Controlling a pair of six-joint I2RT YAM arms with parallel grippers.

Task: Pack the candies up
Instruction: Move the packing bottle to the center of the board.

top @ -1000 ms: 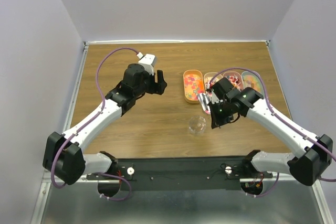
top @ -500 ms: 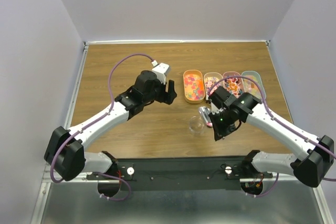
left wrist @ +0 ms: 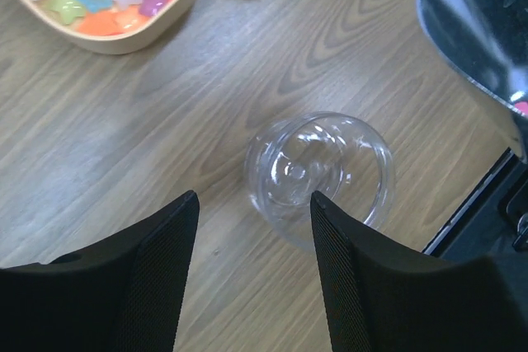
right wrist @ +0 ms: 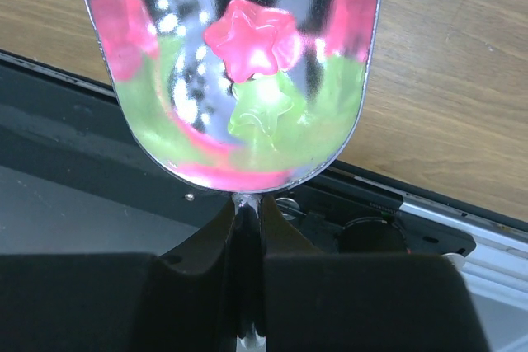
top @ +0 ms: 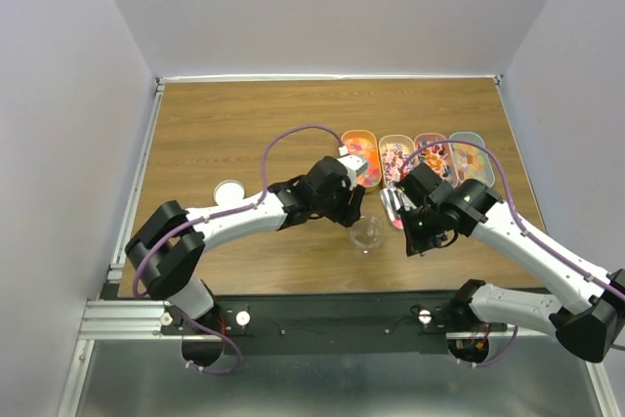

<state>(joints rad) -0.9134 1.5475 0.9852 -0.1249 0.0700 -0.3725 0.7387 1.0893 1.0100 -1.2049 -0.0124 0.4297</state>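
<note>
Top external view: far left, a white lid [top: 229, 191] lies uncovered now that the left arm has swung in to centre. The left gripper [left wrist: 254, 204] hangs spread and empty, with the clear jar [left wrist: 322, 175] just ahead between its fingers, probably to steady it. To the right, the right gripper [right wrist: 246, 222], clamped on the scoop [right wrist: 190, 80] carrying two candies [right wrist: 252, 43], has edged slightly away from the jar. Room is tight, with trays [top: 344, 153] just beyond and the table's near edge close.

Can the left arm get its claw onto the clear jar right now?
Probably yes: the open left claw hangs just above the clear jar with nothing between them, and the scoop sits off to one side.
</note>
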